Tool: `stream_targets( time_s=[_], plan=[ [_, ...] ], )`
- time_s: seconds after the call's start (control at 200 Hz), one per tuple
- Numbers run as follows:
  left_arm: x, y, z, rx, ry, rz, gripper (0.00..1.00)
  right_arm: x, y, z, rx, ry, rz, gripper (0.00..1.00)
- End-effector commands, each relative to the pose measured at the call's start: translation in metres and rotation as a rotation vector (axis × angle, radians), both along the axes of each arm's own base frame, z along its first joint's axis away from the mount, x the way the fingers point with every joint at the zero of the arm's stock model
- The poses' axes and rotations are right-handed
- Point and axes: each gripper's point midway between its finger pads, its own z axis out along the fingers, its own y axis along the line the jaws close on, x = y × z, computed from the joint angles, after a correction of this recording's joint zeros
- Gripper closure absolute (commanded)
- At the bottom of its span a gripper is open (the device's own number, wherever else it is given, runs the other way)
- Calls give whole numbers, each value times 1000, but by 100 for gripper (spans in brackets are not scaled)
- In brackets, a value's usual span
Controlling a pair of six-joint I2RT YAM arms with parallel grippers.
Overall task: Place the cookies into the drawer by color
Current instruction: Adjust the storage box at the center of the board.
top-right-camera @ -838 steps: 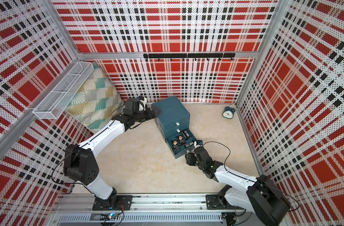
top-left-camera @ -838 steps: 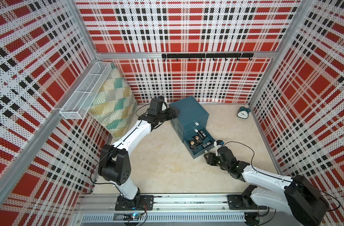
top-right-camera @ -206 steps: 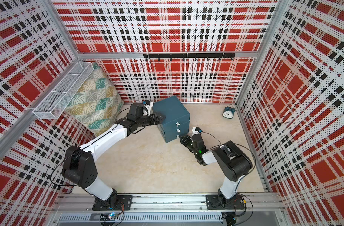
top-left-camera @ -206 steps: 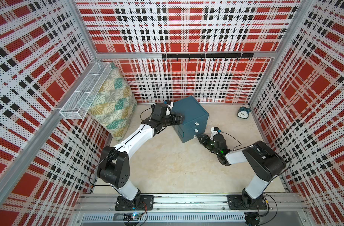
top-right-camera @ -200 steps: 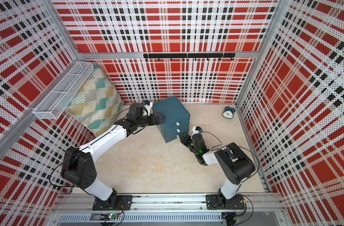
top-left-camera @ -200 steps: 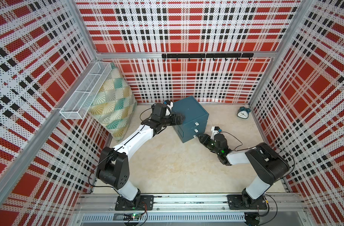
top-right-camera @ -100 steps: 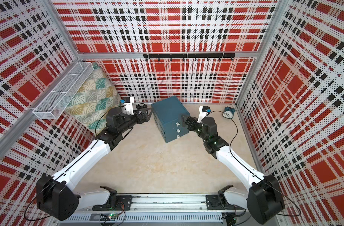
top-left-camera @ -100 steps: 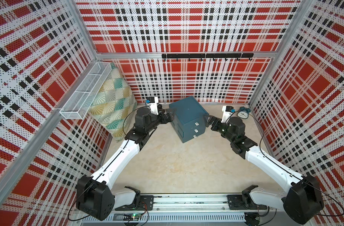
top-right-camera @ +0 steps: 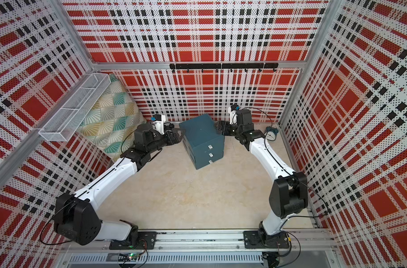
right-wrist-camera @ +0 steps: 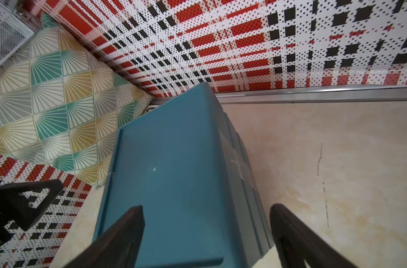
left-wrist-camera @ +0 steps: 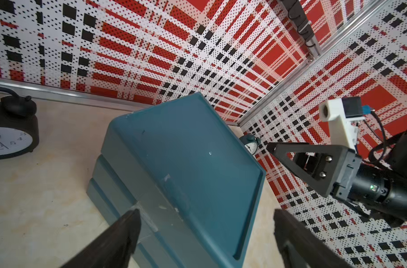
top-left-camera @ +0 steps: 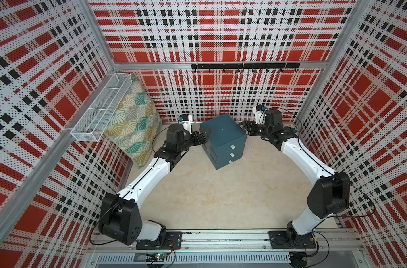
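There is one drawer (top-left-camera: 223, 133) cabinet with three stacked drawers, and each has one white tab handle (top-left-camera: 232, 146), three in total. I count two clocks, one black alarm clock (left-wrist-camera: 5, 139) and one teal alarm clock (left-wrist-camera: 250, 145), one pillow (top-left-camera: 133, 125) and one wire basket (top-left-camera: 100, 111). There are two grippers, the left gripper (top-left-camera: 203, 137) and the right gripper (top-left-camera: 246, 127).

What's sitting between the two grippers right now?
Only the blue drawer cabinet. The left gripper and right gripper flank it, jaws open. This shows in both top views.
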Motion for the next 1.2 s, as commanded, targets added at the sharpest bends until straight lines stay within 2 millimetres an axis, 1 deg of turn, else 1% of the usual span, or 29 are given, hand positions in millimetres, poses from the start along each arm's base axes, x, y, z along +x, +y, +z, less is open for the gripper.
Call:
stream_targets(
  time_s=[0.0, 0.04, 0.135, 0.19, 0.241, 0.271, 0.326, 0.496, 0.606, 0.681, 0.767, 0.862, 0.972, 1.017, 1.107, 1.192],
  plan=[
    [7, -1, -14, 9, 57, -6, 7, -1, 7, -5, -6, 44, 73, 15],
    [9, -3, -20, 9, 77, -14, 9, 2, 8, -11, -7, 57, 77, 17],
    [12, -9, -34, 13, 125, -39, 16, 4, 11, -23, -13, 91, 94, 21],
    [13, -12, -44, 18, 157, -54, 21, 2, 13, -27, -5, 105, 108, 25],
    [14, -16, -47, 17, 171, -71, 26, -2, 16, -30, 14, 113, 123, 32],
    [14, -18, -49, 15, 176, -79, 29, -6, 18, -29, 27, 112, 135, 35],
    [13, -21, -53, 15, 186, -93, 32, -13, 21, -26, 58, 105, 154, 38],
    [8, -39, -65, 39, 218, -144, 34, -34, 24, -17, 126, 94, 192, 43],
    [4, -46, -64, 50, 217, -162, 34, -51, 24, -7, 163, 73, 203, 43],
    [2, -48, -59, 57, 203, -163, 34, -64, 25, -4, 182, 63, 214, 43],
    [1, -48, -57, 65, 192, -157, 34, -82, 29, -6, 190, 63, 226, 43],
    [0, -49, -55, 64, 190, -162, 34, -108, 32, -12, 188, 56, 222, 42],
    [-4, -52, -49, 66, 173, -166, 35, -128, 21, -12, 175, 27, 166, 38],
    [-6, -53, -45, 70, 160, -164, 35, -131, 12, -11, 164, 12, 127, 37],
    [-7, -52, -40, 72, 144, -155, 35, -127, -7, -11, 101, -8, 28, 33],
    [-7, -50, -39, 73, 141, -149, 35, -120, -13, -12, 69, -8, 4, 31]
  ],
)
